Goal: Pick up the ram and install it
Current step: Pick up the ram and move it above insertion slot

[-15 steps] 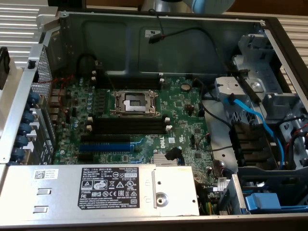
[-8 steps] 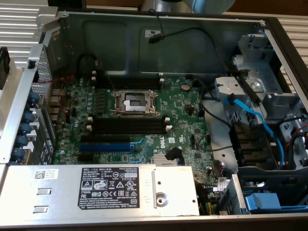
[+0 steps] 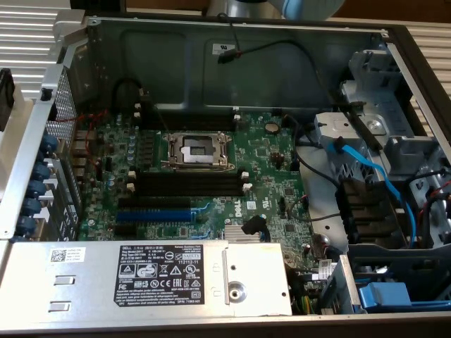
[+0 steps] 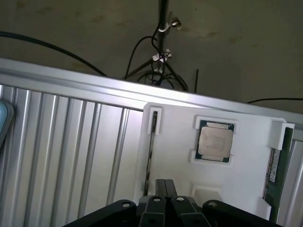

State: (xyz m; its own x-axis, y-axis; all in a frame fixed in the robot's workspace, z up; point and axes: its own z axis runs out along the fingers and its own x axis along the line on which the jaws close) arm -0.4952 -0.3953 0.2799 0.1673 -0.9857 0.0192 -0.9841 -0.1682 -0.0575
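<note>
My gripper (image 4: pixel 165 183) hangs shut, its two dark fingers pressed together with nothing between them. Just beyond the fingertips, a thin dark ram (image 4: pixel 152 149) stands on edge in the clips of a white tray (image 4: pixel 177 156). A second green stick with a white label strip (image 4: pixel 273 165) stands at the tray's other side, and a CPU chip (image 4: pixel 215 144) lies between the two. In the exterior view, the open computer case holds the green motherboard (image 3: pixel 268 176) with its empty black memory slots (image 3: pixel 189 184) and a blue slot (image 3: pixel 153 215).
The open CPU socket (image 3: pixel 197 149) sits above the black slots. A grey power supply (image 3: pixel 141 274) fills the case front, and blue cables (image 3: pixel 370 172) and drive bays are at the exterior view's right. The tray lies on a ribbed aluminium surface (image 4: pixel 66 142), with cables on the floor (image 4: pixel 156 71) beyond.
</note>
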